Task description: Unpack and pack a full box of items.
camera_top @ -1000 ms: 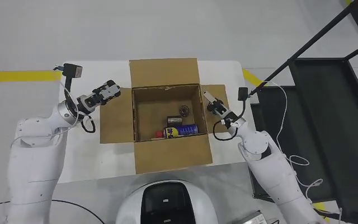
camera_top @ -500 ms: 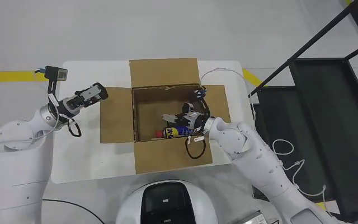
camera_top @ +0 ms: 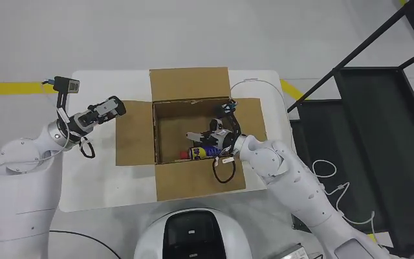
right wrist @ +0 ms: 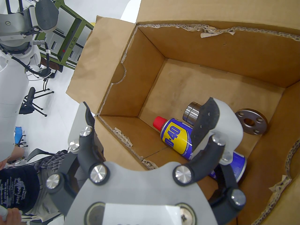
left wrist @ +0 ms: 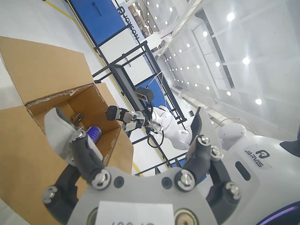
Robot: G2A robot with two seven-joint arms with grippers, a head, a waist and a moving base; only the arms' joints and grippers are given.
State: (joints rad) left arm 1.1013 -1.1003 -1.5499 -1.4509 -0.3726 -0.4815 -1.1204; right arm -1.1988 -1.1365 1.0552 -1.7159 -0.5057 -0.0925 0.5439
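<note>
So the spray can (right wrist: 174, 136) is lying flat on the floor of the box (camera_top: 191, 84), tucked along the wall nearest the robot and more toward the right-hand corner. Its long axis runs side to side along that wall, red cap pointing to the robot's left and the base toward the right wall. Just behind it is a metal cylinder (right wrist: 192, 113), also on its side. I can't tell if the two actually touch. A round flange (right wrist: 252, 121) lies flat a bit further back, near the right wall. The right gripper (right wrist: 147, 108) hovers over the box opening above the can, jaws spread wide with nothing in them. The left gripper (camera_top: 115, 105) hangs over the table (camera_top: 103, 175) beside the box's left flap, jaws also apart and empty. My guess is the step in hand is picking the can out. To do it well, I'd come straight down and pinch across the can's width around mid-body, not along its length. One finger has to slip between can and near wall, the other between can and cylinder, so it's tight. It's round and smooth, so it'll probably roll if nudged off-centre.
</note>
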